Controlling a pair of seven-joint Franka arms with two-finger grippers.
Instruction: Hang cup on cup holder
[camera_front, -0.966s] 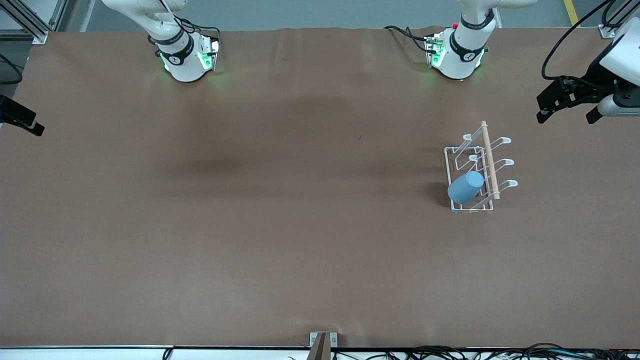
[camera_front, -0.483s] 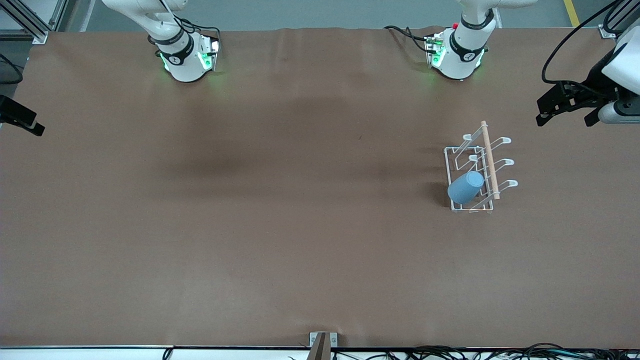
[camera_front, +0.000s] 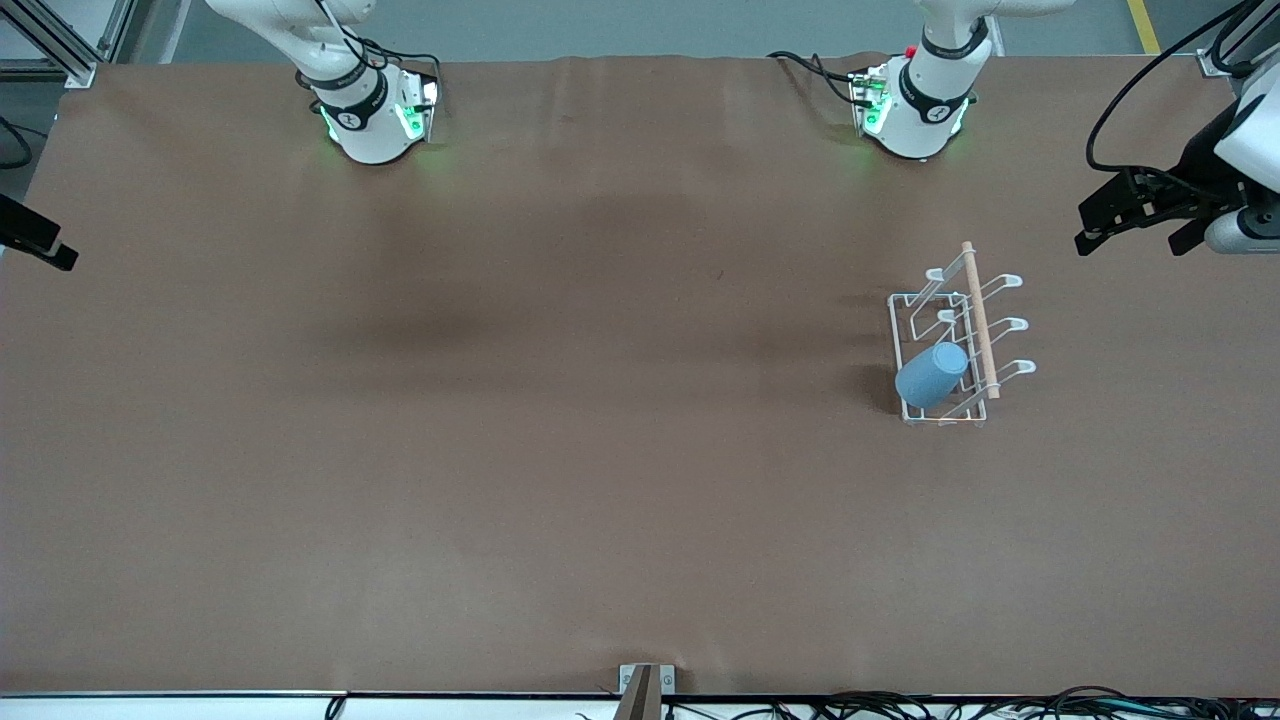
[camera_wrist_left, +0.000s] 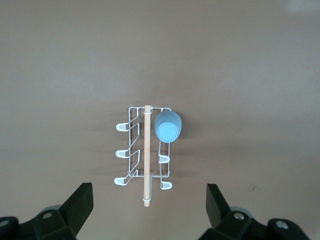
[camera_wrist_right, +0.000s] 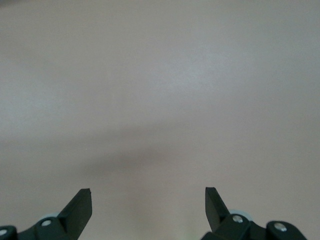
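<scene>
The light-blue cup sits mouth-down over a prong of the white wire cup holder, at the holder's end nearer the front camera. In the left wrist view the cup and the cup holder show from above. My left gripper is open and empty, up over the table's left-arm end and apart from the holder; its fingertips frame the holder from high above. My right gripper is open and empty at the table's right-arm end, over bare table.
The brown table mat spreads between the two arm bases. Cables lie along the table edge nearest the front camera, and a small bracket sits at the middle of that edge.
My left gripper has drifted slightly outward toward the table's left-arm end. My right gripper has shifted a little farther out of the front view. The cup and holder have not moved.
</scene>
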